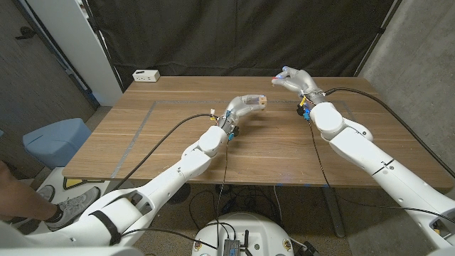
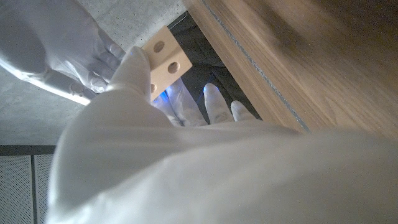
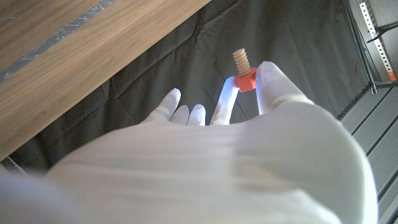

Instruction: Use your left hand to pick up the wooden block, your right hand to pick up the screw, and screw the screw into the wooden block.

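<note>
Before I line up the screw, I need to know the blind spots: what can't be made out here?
- Block: left wrist view, lower part hidden by the left hand.
- Screw: head view, too small; right wrist view, head partly covered by right hand fingers.

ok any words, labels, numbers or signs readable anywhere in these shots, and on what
None can be read.
The pale wooden block with round holes, held in the left hand, bears no print.
The screw with the red head and tan thread, pinched in the right hand, bears none either.
The white box at the table's far corner has dark marks, too small to read.
</note>
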### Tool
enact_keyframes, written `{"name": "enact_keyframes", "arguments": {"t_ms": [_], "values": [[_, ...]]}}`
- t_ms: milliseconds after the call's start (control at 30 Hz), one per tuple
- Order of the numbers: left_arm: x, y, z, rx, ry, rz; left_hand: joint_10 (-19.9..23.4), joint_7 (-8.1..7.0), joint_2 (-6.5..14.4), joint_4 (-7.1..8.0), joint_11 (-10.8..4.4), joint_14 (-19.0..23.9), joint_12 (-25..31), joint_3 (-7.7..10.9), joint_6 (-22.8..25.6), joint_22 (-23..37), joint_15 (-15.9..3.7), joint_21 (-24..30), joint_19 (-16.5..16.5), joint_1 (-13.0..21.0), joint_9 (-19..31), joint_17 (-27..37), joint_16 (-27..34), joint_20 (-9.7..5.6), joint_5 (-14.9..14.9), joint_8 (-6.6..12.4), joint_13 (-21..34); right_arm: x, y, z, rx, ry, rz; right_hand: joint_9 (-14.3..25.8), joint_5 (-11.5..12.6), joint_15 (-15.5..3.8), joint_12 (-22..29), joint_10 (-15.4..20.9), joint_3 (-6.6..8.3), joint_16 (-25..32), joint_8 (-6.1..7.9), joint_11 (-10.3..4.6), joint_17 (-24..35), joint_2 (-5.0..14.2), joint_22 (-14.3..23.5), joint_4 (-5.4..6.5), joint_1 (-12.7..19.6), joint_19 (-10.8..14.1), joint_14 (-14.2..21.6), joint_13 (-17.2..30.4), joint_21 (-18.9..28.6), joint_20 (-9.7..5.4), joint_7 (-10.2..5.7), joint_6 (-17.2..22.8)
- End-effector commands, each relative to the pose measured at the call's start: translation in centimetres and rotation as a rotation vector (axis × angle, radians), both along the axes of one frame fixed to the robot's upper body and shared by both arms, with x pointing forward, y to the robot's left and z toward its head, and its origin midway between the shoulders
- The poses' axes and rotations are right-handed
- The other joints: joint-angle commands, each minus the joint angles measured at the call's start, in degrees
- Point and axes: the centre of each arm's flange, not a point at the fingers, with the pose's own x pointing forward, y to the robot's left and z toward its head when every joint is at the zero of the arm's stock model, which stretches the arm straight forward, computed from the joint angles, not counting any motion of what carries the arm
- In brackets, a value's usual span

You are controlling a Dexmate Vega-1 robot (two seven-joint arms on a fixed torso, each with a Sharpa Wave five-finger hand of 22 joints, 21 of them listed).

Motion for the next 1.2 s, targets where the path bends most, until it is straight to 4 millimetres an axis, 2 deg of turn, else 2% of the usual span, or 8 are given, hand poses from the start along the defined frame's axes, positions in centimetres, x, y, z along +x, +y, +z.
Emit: {"name": "enact_keyframes", "arguments": {"t_ms": [33, 600, 1200], "values": [[0.3, -0.5, -0.4, -0.020, 0.037, -0.015, 0.90, -0.19, 1.97, 0.06, -0.25, 0.35, 0.40, 0.07, 3.49, 0.22, -6.81, 0.41, 0.04, -1.33, 0.52, 0.17, 0.54, 0.33, 0.43, 0.54, 5.77, -0.1, 0.4, -1.0, 0.051, -0.019, 0.003, -0.05, 0.40, -0.07, -0.20, 0.46, -0.37, 0.23, -0.08, 0.27, -0.02, 0.13, 0.10, 0.02, -0.50, -0.12, 0.47, 0.19, -0.05, -0.80, 0.25, 0.33], [0.7, -0.8, -0.5, -0.031, 0.060, -0.024, 0.92, -0.08, 2.03, 0.03, -0.25, 0.35, 0.22, -0.07, 3.34, 0.23, -6.67, 0.44, 0.13, -1.35, 0.54, 0.10, 0.50, 0.24, 0.48, 0.41, 5.92, -0.1, 1.5, -2.2, 0.067, -0.048, -0.044, -0.76, 0.62, -0.66, -0.18, 0.89, -0.70, 0.42, -0.05, 0.22, -0.03, 0.33, 0.10, -0.12, -0.30, 0.46, 1.28, 0.20, 0.16, -1.22, 0.17, 0.39], [0.9, -0.9, -0.4, -0.022, 0.068, -0.018, 0.90, -0.11, 2.15, 0.02, -0.25, 0.40, 0.02, -0.19, 3.31, 0.23, -6.72, 0.47, 0.19, -1.37, 0.55, 0.07, 0.50, 0.26, 0.52, 0.32, 6.02, -0.2, 2.5, -2.5, 0.015, -0.057, -0.067, -1.48, 0.84, -0.74, -0.25, 1.04, -1.09, 0.38, -0.01, 0.13, 0.07, 0.52, 0.10, -0.04, -0.48, 0.63, 1.48, 0.21, 0.15, -1.34, 0.32, 0.39]]}}
